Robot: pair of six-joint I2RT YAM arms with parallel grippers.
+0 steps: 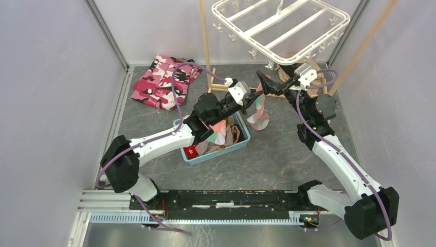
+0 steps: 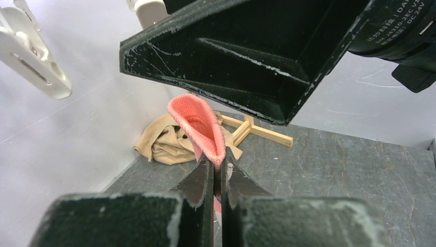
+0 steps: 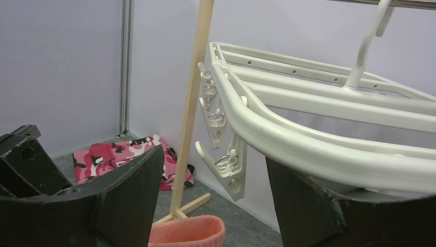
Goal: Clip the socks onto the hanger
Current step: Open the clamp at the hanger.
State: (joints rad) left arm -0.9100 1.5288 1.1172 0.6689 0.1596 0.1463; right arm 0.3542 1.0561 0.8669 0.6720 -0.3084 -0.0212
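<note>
- A pink camouflage garment [image 1: 164,82] lies flat on the surface at the far left, well apart from the work. It looks to be simply out of the way.
- The blue basket [image 1: 226,151] sits under the left arm, with the remaining socks [image 1: 218,134] heaped inside, so the supply is within easy reach.
- The left end effector [image 2: 216,167] is pinched tight on a salmon sock [image 2: 200,126] just under its cuff. The open cuff stands up above the fingers, and in the overhead view the foot hangs down beside the basket. Held that way, I'd say, the cuff is offered up as the edge to clip.
- The right end effector [image 3: 211,206] has its fingers spread wide with an empty hanger clip between them. It is just above and beside the cuff, facing the hanger, probably ready to take the cuff or work a clip.
- The white hanger [image 3: 308,149] hangs up and to the right, with an empty clip [image 3: 226,164] dangling from its near rim close to the sock. No sock is on the hanger yet.
</note>
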